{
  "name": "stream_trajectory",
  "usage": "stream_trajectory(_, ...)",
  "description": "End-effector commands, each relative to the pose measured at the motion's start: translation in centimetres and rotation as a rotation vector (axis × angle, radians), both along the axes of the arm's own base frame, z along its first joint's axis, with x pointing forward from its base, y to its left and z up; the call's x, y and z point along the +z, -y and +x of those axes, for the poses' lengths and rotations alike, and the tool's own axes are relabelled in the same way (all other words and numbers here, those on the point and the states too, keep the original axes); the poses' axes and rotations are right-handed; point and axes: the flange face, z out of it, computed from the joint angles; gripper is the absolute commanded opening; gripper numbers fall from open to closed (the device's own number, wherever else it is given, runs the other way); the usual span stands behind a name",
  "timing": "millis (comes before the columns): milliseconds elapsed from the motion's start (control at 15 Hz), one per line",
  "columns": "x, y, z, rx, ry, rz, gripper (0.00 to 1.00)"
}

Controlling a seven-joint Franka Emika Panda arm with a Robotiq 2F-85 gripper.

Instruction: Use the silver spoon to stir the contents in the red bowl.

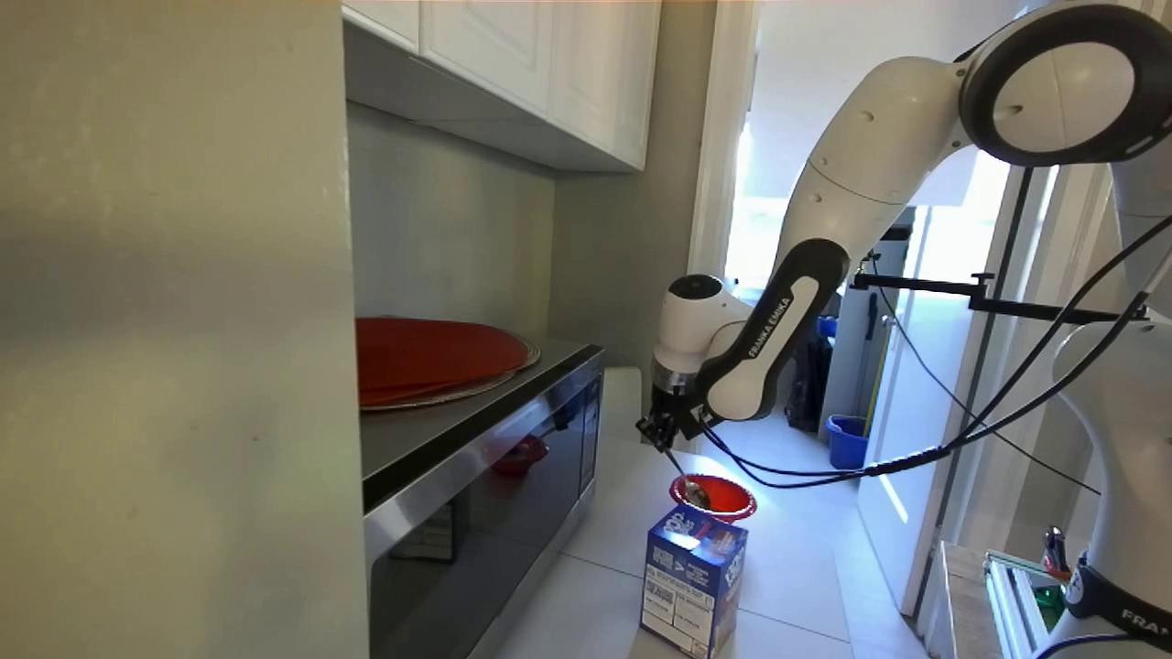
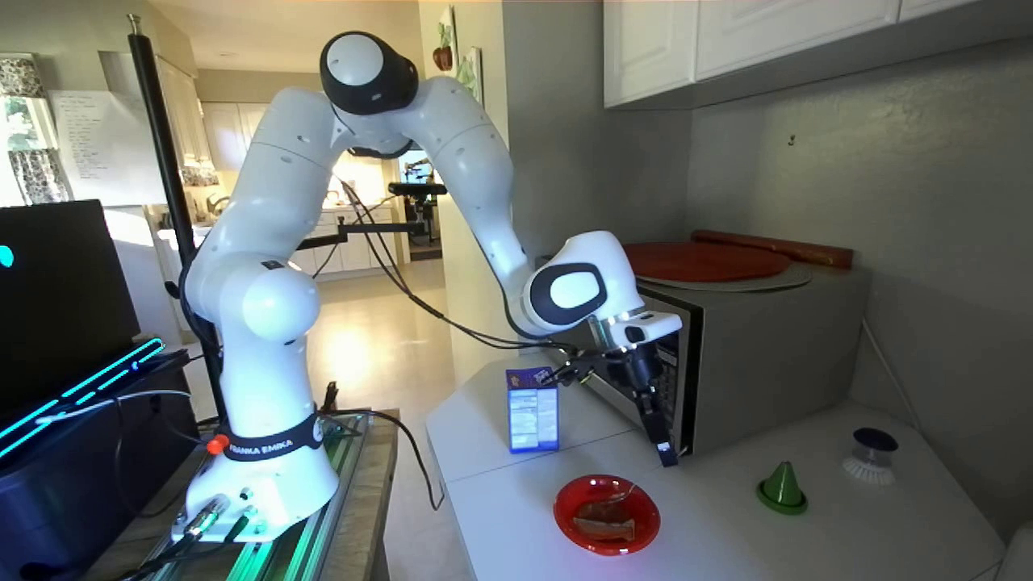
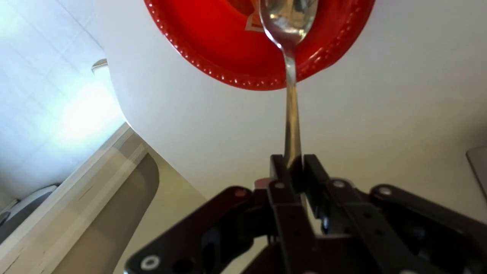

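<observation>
spoon (image 3: 292,85) is pinched by gripper (image 3: 295,165), head held in or over bowl (image 3: 213,42); pickup is done, stirring presumably left.

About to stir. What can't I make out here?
Wrist view: far part of the red bowl and tip of the silver spoon, cut off by the top edge.
Wrist view: some of the contents, covered by the spoon.
Wrist view: clamped stretch of the spoon, hidden by the gripper.
In an exterior view: part of the bowl's side, hidden by the carton.
Both exterior views: carton's fine print, too small.
</observation>
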Motion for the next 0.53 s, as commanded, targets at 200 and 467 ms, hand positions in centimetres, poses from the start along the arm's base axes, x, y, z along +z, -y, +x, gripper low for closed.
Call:
stream_trajectory(200, -0.1, 3.1, -0.8, -0.047, -0.023, -0.086, 0.04)
stream_trajectory(467, -0.4, 2.9, -2.1, -0.038, -0.059, -0.096, 0.04)
